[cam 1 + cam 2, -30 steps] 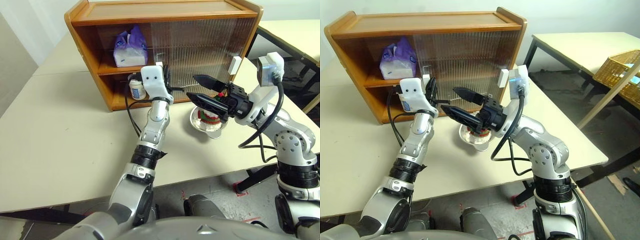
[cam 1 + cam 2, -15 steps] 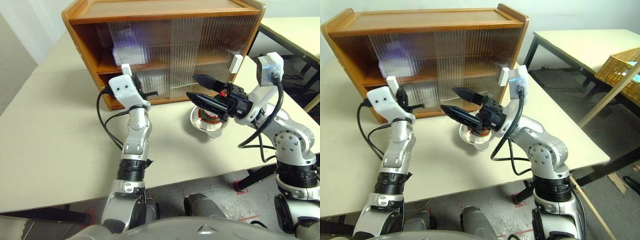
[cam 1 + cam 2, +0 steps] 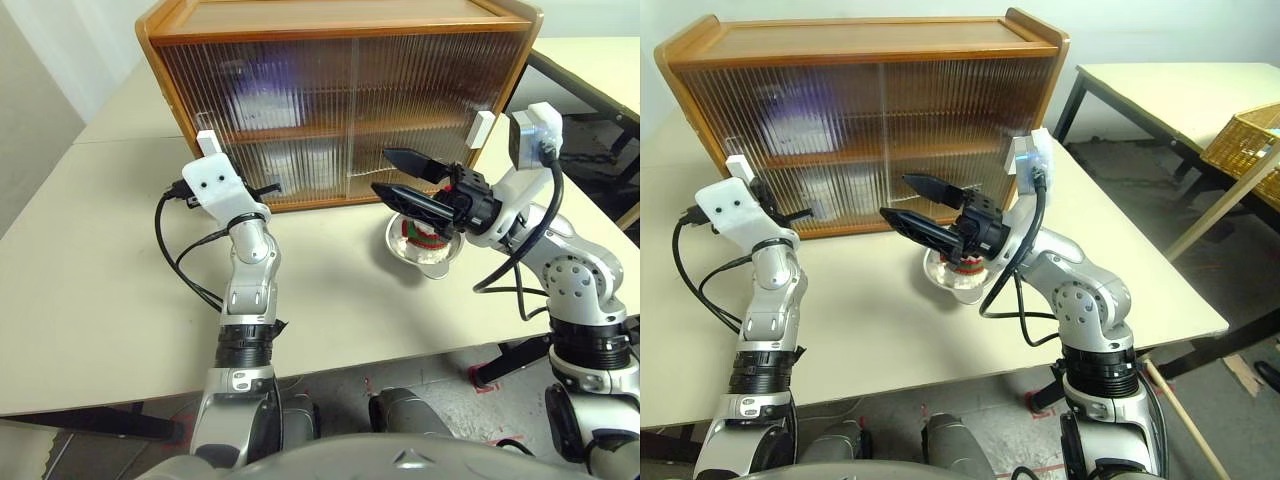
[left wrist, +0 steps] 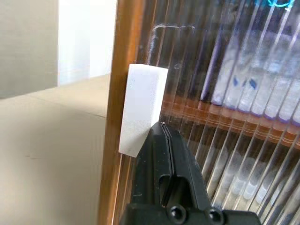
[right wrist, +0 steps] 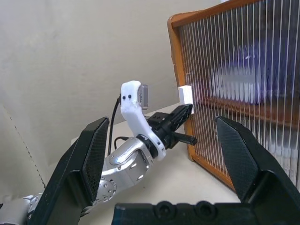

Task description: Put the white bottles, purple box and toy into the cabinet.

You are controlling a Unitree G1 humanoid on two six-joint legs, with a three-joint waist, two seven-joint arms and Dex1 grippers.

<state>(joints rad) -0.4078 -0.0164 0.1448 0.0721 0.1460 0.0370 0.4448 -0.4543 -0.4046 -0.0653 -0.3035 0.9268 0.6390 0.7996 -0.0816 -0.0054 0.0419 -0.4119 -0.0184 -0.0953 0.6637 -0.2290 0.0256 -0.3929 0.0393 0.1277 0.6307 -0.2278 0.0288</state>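
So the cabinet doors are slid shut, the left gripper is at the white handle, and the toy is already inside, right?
Not quite: the toy sits in the steel bowl on the table, under the open right gripper, per the left eye view. The cabinet is shut and the left gripper touches the handle.

Lab: bare tables (image 3: pixel 1160 85), concrete floor (image 3: pixel 1120 160)

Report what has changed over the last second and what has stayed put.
The left gripper, shut, swept to the robot's left along the cabinet front, its tips against the white handle, and the ribbed sliding door went with it. The left bay, open before, is now covered; the purple box shows blurred through it. The right gripper stayed open above the bowl holding the toy.
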